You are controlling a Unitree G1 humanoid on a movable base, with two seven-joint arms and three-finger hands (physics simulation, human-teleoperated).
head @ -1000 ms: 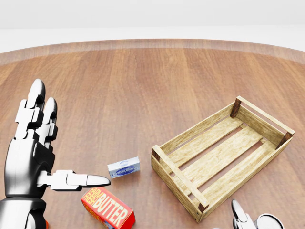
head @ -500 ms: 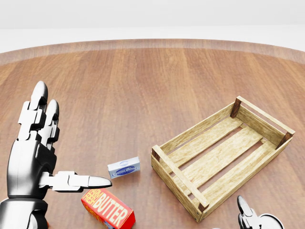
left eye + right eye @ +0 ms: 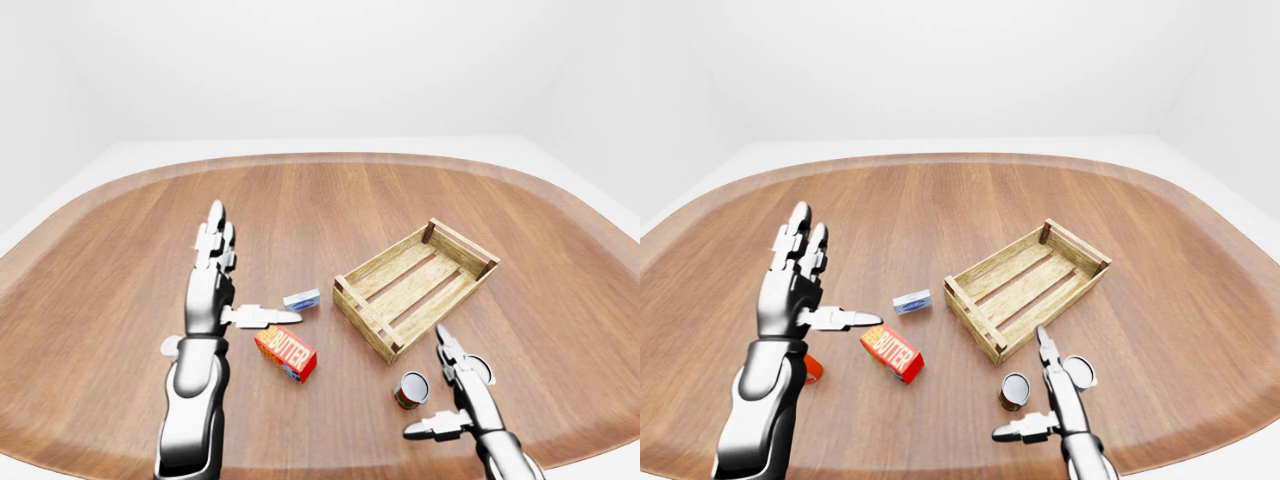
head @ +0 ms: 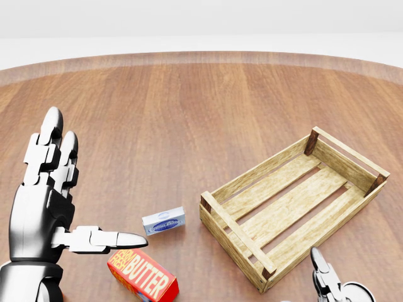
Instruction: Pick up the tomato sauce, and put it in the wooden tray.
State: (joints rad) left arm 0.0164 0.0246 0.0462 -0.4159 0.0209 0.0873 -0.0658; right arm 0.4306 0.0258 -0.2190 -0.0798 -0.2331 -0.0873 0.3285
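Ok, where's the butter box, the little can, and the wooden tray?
butter box (image 3: 286, 354): left-eye view, on its red printed top face.
can (image 3: 410, 389): left-eye view, on its round lid.
wooden tray (image 4: 237, 229): head view, on its near short wall.

I count one slatted, crate-shaped wooden tray (image 3: 417, 285) on one round brown wooden table (image 3: 300, 190). In the left-eye view, left of the tray, I see two boxes: one red rectangular butter carton (image 3: 286, 354) and one small white-and-blue carton (image 3: 301, 299). Below the tray stands one round tin with a red label (image 3: 410, 389). One silver disc (image 3: 1078, 372) shows below the tray too, half hidden, so I can't tell its kind.
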